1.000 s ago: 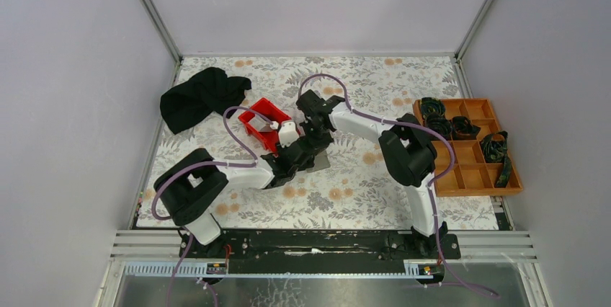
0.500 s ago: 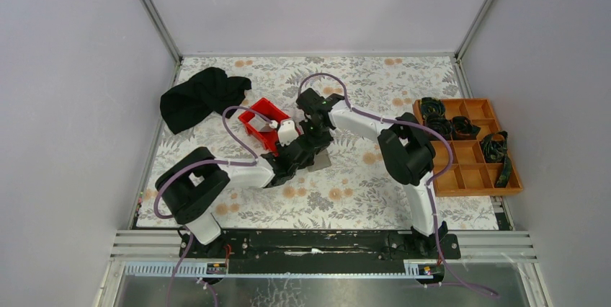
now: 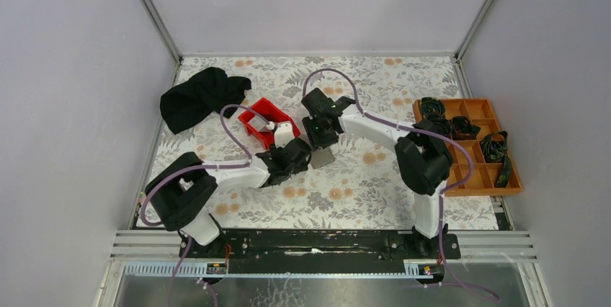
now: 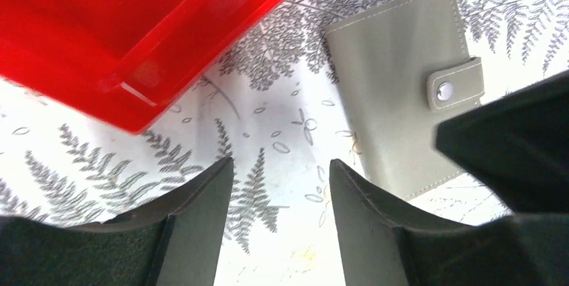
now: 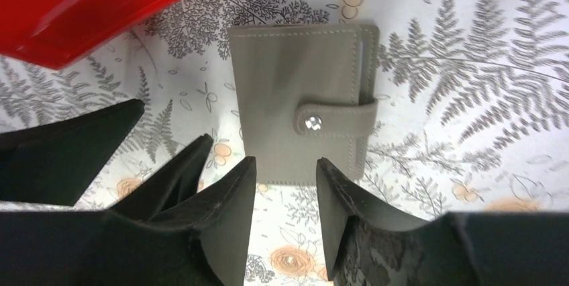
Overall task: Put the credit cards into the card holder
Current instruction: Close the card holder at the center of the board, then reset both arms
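Two end effectors crowded nose to nose at mid-counter point(image 3: 360, 192): left end effector point(image 3: 301, 151) with fingers spread and nothing between them, right end effector point(image 3: 320, 138) likewise parted and empty. Card holder point(image 3: 323, 158) flat on the floral counter, closed, snap strap fastened, just beyond both sets of fingertips and gripped by neither. Red bin point(image 3: 263, 121) close on its left-rear side, a narrow strip of counter between the two. Black cloth point(image 3: 204, 96) heaped behind the bin near the left wall; orange compartment tray point(image 3: 472, 174) with dark items well apart at the right edge. Open counter in front of the card holder and to its right. From the left wrist, card holder point(image 4: 386, 84) off to the right of the left end effector point(image 4: 280, 165), partly covered by a dark part of the other arm, red bin point(image 4: 134, 24) at upper left. From the right wrist, card holder point(image 5: 295, 78) straight ahead of the right end effector point(image 5: 286, 163), whole strap and stud in view, red bin point(image 5: 100, 4) at upper left. Overhead, only a grey corner showing under the arms.
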